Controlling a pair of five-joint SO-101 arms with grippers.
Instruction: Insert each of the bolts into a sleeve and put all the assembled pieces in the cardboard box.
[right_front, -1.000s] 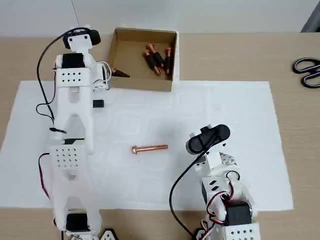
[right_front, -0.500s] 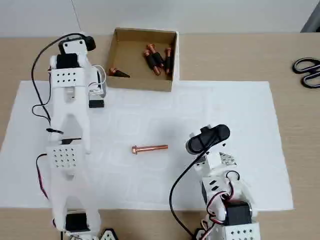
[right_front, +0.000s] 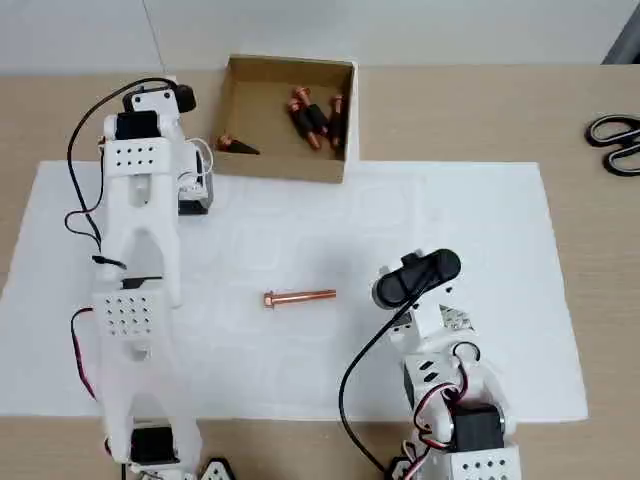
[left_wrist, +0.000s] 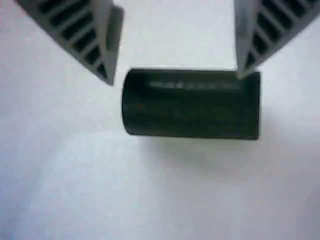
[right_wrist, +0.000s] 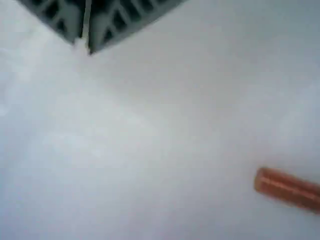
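A black sleeve lies on its side on the white sheet, and the left gripper hangs open just above it, one finger over each end. In the high view the sleeve peeks out beside the left arm's head, below the box's left corner. A bare copper bolt lies flat mid-sheet. Its end shows in the right wrist view, well away from the right gripper, which is shut on nothing. The cardboard box holds several assembled bolt-and-sleeve pieces.
A white paper sheet covers the wooden table. Scissors lie at the far right edge. The right arm's base stands at the front right of the sheet.
The left arm drew away from the box's left side, leaving an assembled piece inside, and settled over the black sleeve. The right arm and the bolt stayed put.
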